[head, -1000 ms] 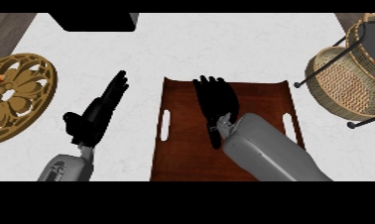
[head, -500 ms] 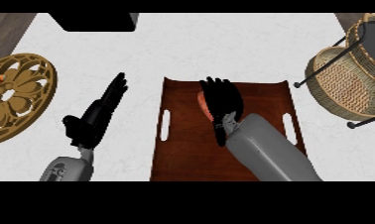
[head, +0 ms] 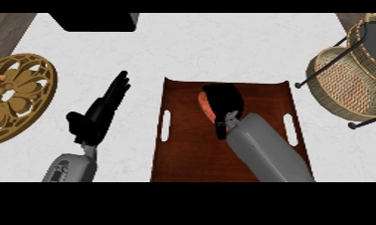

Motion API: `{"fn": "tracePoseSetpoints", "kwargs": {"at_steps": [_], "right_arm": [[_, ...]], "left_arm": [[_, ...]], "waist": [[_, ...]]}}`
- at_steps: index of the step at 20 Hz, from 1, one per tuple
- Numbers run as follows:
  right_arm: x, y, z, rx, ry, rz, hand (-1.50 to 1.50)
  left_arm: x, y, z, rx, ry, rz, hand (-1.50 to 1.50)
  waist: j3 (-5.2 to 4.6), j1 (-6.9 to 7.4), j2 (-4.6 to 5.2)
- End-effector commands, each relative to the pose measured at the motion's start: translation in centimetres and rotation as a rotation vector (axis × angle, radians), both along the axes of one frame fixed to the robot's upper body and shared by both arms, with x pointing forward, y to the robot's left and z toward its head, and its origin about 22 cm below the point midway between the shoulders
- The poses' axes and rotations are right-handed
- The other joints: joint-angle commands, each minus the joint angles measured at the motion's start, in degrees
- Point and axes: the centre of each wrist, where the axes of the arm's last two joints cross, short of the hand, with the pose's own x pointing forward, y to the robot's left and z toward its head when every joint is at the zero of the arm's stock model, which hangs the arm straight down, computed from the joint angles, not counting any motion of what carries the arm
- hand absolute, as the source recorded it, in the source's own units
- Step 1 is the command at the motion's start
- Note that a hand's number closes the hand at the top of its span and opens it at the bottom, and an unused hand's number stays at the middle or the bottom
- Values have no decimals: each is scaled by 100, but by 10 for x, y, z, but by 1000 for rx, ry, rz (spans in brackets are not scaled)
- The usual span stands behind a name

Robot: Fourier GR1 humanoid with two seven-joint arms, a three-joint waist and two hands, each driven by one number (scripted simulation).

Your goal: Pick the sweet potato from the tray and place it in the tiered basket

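Sweet potato: the sweet potato (head: 205, 103) is an orange-pink, long shape; only its left side shows, the rest is hidden under the right hand.
Place of the sweet potato: it is in the upper middle part of the brown wooden tray (head: 183, 159), well apart from the tiered basket (head: 343, 87). I cannot tell if it lies on the tray floor or is already a little above it.
Right hand: the black right hand (head: 225, 98) sits on top of the sweet potato, palm down. Its fingers are bent down and closed around it.
Right forearm: the grey right forearm (head: 268, 152) comes from the lower edge and goes slanted across the right half of the tray up to the hand.
Left hand: the left hand (head: 98, 111) is over the white counter (head: 220, 45), just left of the tray. Its fingers are straight, close together and point up and to the right, the thumb stands out to the left, and it holds nothing.
Tiered basket: woven, with a dark wire frame, at the right edge of the counter.
Other things: a round golden plate (head: 22, 94) with a cut-out flower pattern lies at the left edge, and a dark block (head: 95, 21) is at the top.
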Motion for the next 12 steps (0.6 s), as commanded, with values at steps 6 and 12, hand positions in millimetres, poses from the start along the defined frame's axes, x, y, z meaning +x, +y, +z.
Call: {"fn": "tracePoseSetpoints", "kwargs": {"at_steps": [6,12], "right_arm": [[-1,-8,-15,179,-93,92,150],[-3,13,-26,168,-130,99,150]], "left_arm": [[-6,-1,6,10,13,-3,0],[-8,-1,-8,5,-21,-5,0]], "waist": [[1,1,-4],[0,33,4]]}}
